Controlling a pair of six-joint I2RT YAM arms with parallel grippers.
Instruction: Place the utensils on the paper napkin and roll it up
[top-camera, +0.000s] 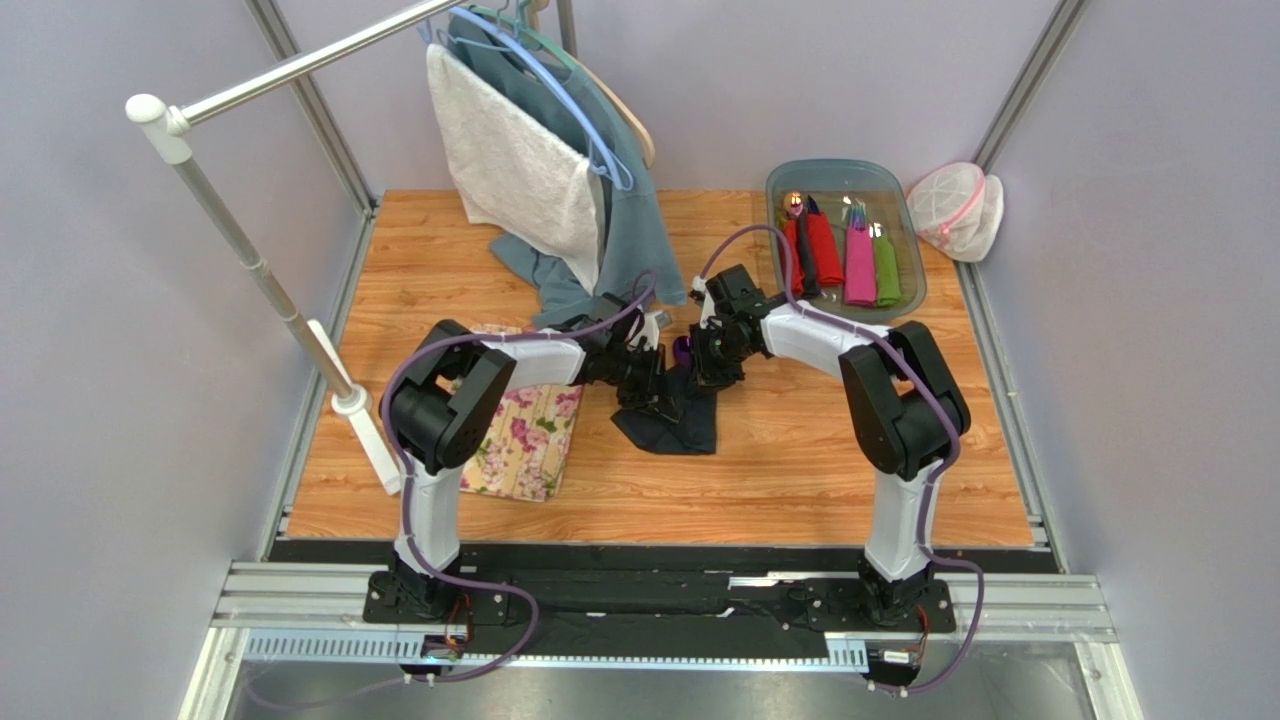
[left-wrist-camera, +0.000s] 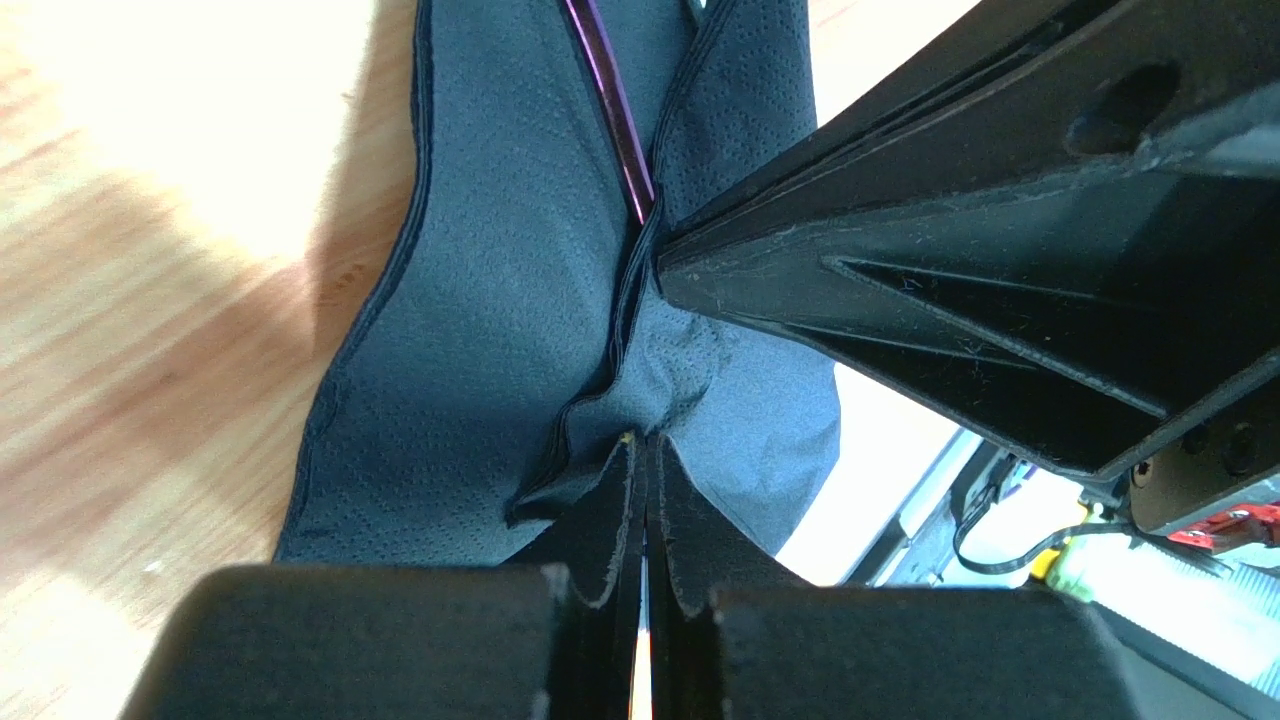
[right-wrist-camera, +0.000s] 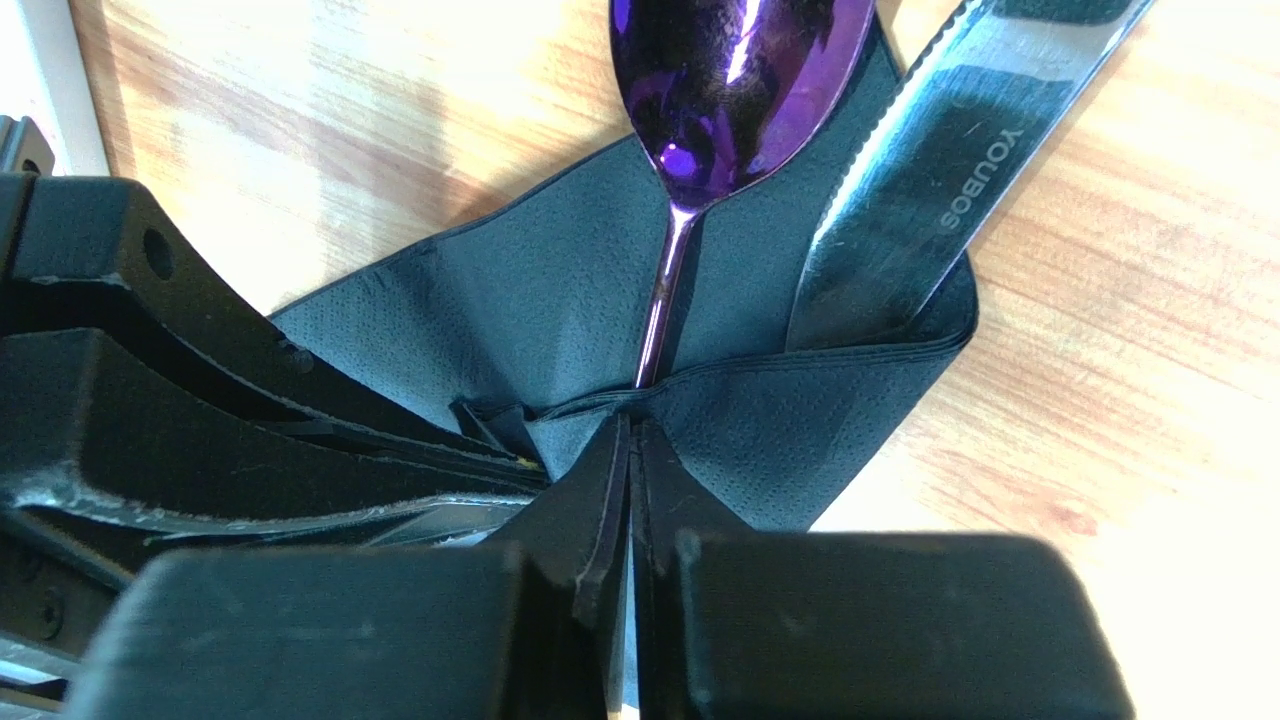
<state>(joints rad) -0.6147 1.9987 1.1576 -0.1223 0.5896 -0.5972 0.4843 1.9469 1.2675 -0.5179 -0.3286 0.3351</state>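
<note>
The dark navy paper napkin (top-camera: 672, 416) lies mid-table, partly folded over the utensils. In the right wrist view the purple spoon (right-wrist-camera: 736, 75) and a dark knife (right-wrist-camera: 939, 165) stick out of the napkin's (right-wrist-camera: 781, 420) fold. The fork is hidden. My right gripper (right-wrist-camera: 631, 428) is shut, pinching the napkin's folded edge over the spoon handle. My left gripper (left-wrist-camera: 646, 443) is shut on a fold of the napkin (left-wrist-camera: 496, 300), with the spoon's purple handle (left-wrist-camera: 609, 90) showing in the crease. Both grippers (top-camera: 661, 357) meet over the napkin's far end, the right one (top-camera: 715, 348) beside the left.
A floral cloth mat (top-camera: 526, 438) lies under the left arm. A grey tray (top-camera: 902, 195) at the back right holds red, pink and green rolls. Towels hang from a rack (top-camera: 526, 135) at the back. A white mesh bag (top-camera: 954, 203) sits beside the tray.
</note>
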